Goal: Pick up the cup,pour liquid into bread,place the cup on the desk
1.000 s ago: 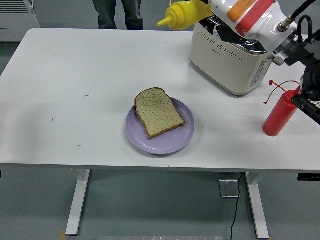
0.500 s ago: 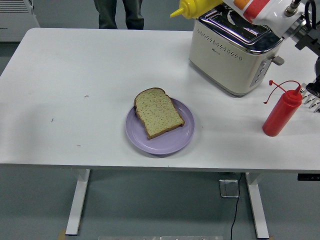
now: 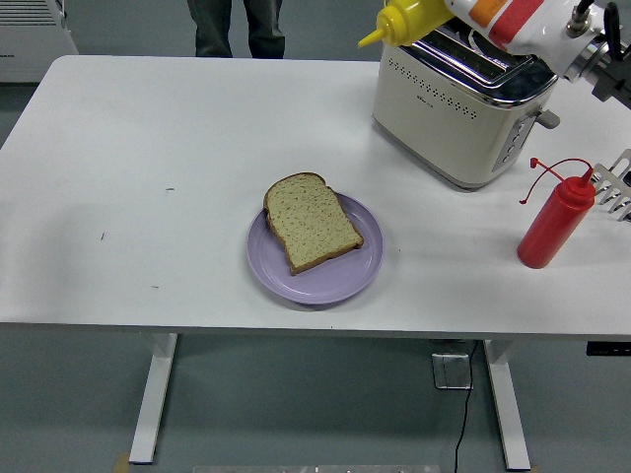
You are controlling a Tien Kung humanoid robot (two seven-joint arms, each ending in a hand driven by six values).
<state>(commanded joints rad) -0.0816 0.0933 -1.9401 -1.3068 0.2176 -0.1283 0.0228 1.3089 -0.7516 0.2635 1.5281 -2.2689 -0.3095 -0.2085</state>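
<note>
A slice of brown bread point(image 3: 314, 224) lies on a purple plate point(image 3: 347, 282) at the table's middle. No cup shows in the head view. A red squeeze bottle point(image 3: 552, 227) stands upright near the right edge. Silver prongs show at the picture's right edge, spread, just right of the red bottle and apart from it. A white arm segment with orange and red stripes point(image 3: 513, 18) crosses the top right. The left arm is out of view.
A cream toaster point(image 3: 454, 108) stands at the back right. A yellow squeeze bottle point(image 3: 409, 18) is tilted at the top edge, nozzle pointing down-left, with its holder hidden behind the white segment. A person's legs point(image 3: 232, 25) stand beyond the far edge.
My right hand moved right at the top, holding the yellow bottle. The white arm segment rose up and right, and the yellow bottle shifted right with it.
</note>
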